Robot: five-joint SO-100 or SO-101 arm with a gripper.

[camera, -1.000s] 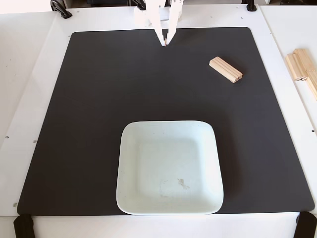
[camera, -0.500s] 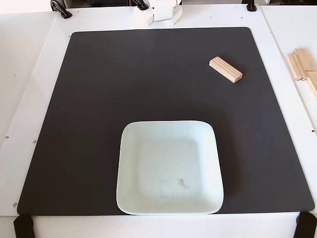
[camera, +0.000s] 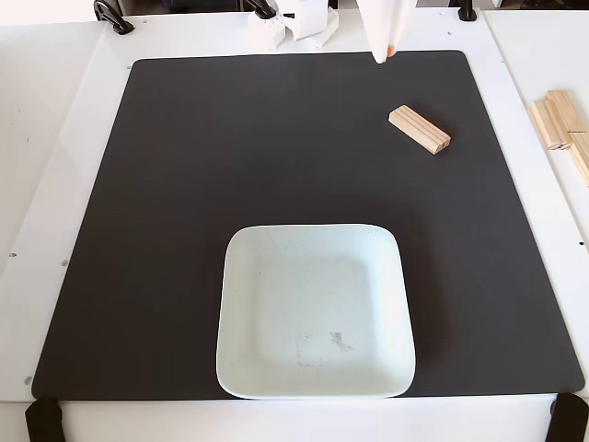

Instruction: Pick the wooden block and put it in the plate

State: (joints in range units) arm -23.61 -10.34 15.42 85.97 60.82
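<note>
While nothing is gripped yet, here's my read.
Pincer (camera: 385,53): only a white tip with an orange end at the top edge; can't tell if released or clenched.
Block (camera: 420,129): angled on the black mat (camera: 166,203), top right, well apart from the plate (camera: 241,368).
Risk: I'd nudge or tip the block if misaligned.
Writing: none readable.

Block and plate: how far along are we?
Nothing is done yet: the block lies on the black mat, apart from the empty plate. The gripper hangs near the mat's far edge, above-left of the block. Grasp, carry and drop remain.
</note>
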